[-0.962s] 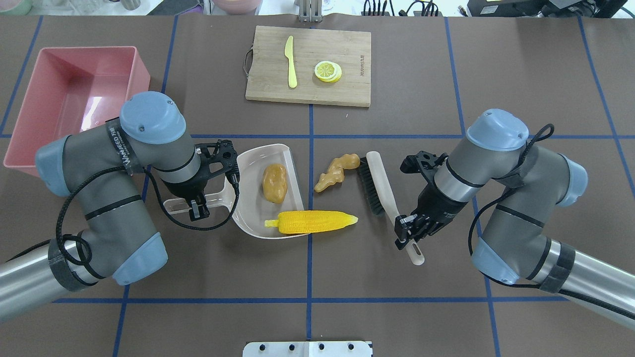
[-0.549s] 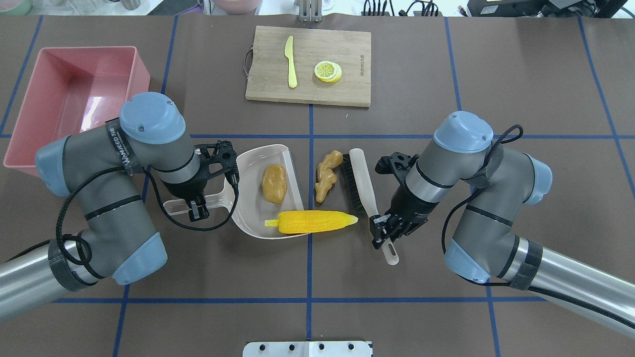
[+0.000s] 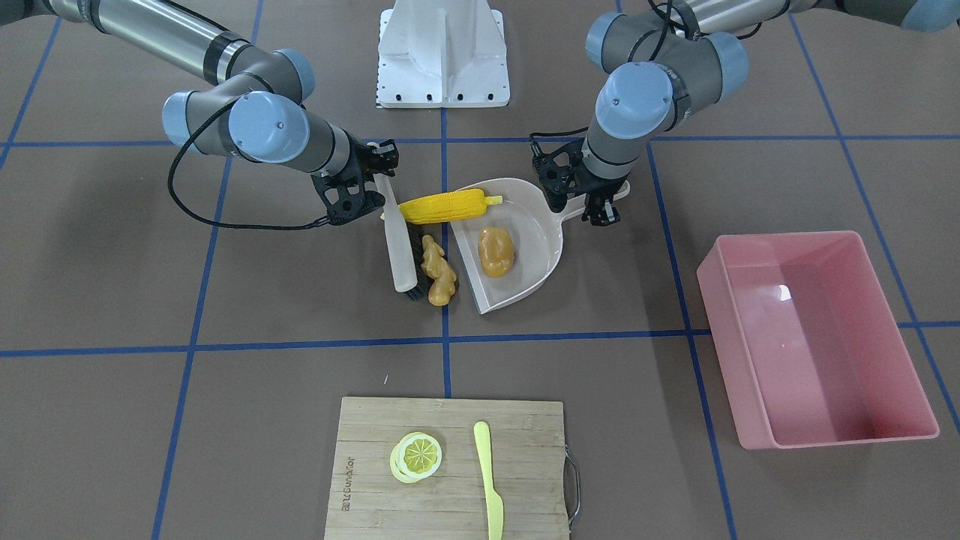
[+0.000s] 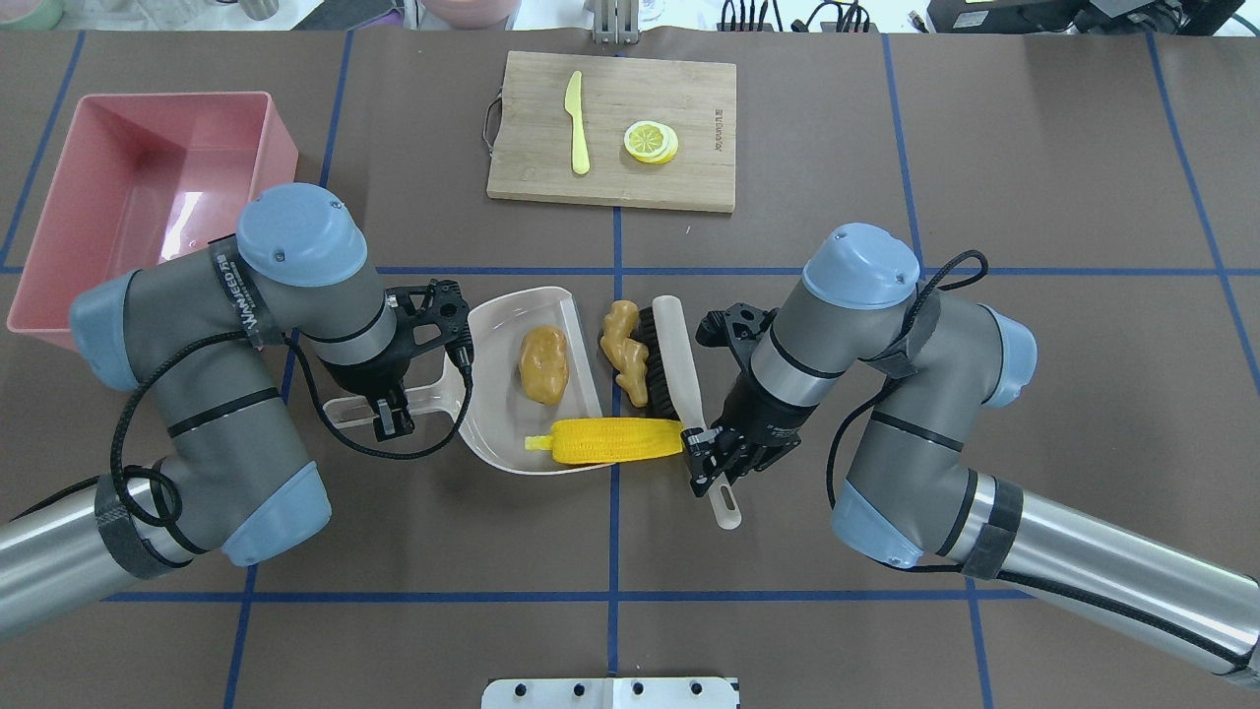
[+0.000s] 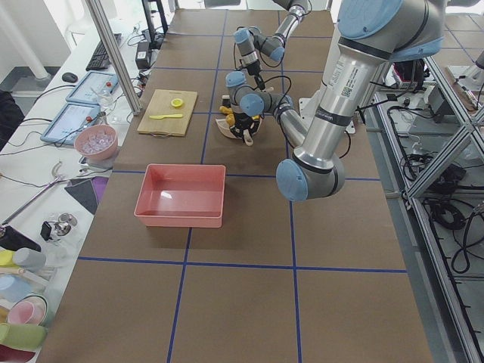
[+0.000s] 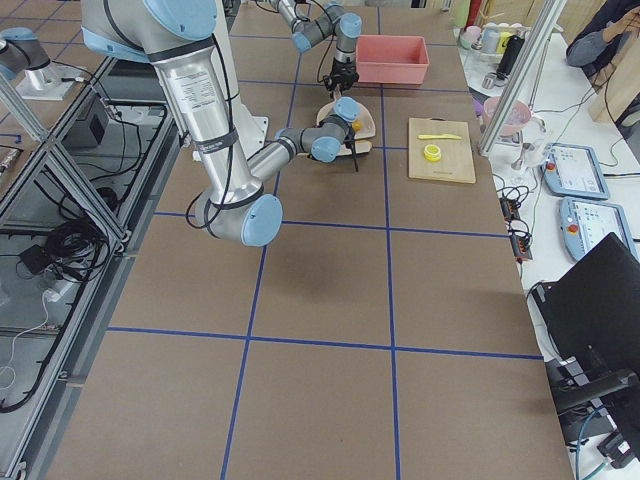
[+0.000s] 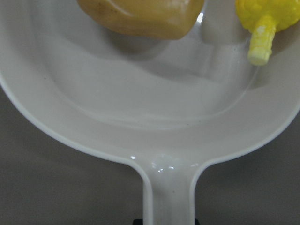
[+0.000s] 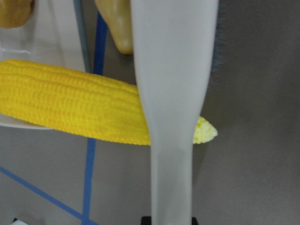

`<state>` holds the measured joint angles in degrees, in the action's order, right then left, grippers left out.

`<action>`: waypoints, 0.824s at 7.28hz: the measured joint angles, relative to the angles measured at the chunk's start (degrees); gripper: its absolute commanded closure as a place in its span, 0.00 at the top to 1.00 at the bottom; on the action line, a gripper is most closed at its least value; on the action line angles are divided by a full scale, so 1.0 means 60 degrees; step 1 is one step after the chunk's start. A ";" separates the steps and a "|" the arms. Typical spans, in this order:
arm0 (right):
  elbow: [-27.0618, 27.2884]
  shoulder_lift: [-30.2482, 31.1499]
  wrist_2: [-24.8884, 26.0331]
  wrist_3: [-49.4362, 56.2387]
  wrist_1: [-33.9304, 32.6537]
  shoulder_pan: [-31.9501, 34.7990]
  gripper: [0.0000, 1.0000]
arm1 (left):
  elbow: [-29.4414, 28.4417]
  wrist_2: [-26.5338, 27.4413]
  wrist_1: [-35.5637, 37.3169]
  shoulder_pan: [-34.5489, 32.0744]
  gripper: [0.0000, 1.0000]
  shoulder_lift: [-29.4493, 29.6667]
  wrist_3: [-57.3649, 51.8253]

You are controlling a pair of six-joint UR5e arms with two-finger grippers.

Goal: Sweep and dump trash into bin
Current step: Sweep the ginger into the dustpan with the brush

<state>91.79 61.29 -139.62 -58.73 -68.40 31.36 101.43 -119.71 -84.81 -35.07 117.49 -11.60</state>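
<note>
The pink bin (image 4: 281,128) stands at the far left, on the right in the front view (image 3: 810,352). My left gripper (image 4: 392,409) is shut on the handle of the beige dustpan (image 4: 492,394). The brown potato (image 4: 544,364) lies in the pan. The yellow corn cob (image 4: 615,440) lies across the pan's open edge, half in. My right gripper (image 4: 704,463) is shut on the handle of a brush (image 4: 679,354). Its bristles press the tan ginger root (image 4: 626,350) against the pan's mouth, on the table. The brush handle crosses over the corn's tip (image 8: 201,131).
A wooden cutting board (image 4: 689,89) lies at the far middle with a pale yellow knife (image 4: 577,123) and a lemon slice (image 4: 651,142). The robot's white base plate (image 3: 444,52) sits at the near edge. The left arm's elbow hangs over the bin's near corner.
My right arm has swept the brush leftward, pushing the ginger root up to the dustpan's mouth. The brush handle now reaches the corn's tip. The left arm and dustpan have not moved.
</note>
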 measured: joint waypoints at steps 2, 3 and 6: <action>-0.0023 -0.0245 0.0105 -0.0261 0.0023 -0.0136 0.00 | 0.0008 0.0000 0.0000 0.0000 0.00 -0.0008 0.0000; -0.0053 -0.0445 0.0318 -0.0428 0.0007 -0.0270 0.00 | 0.0012 0.0000 0.0000 0.0000 0.00 -0.0010 0.0000; -0.0420 -0.1092 0.0817 -0.0775 -0.0021 -0.0649 0.00 | 0.0014 0.0000 0.0000 0.0000 0.00 -0.0012 0.0000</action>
<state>89.27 54.74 -134.72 -63.39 -68.53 27.47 101.51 -119.71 -84.81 -35.07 117.42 -11.60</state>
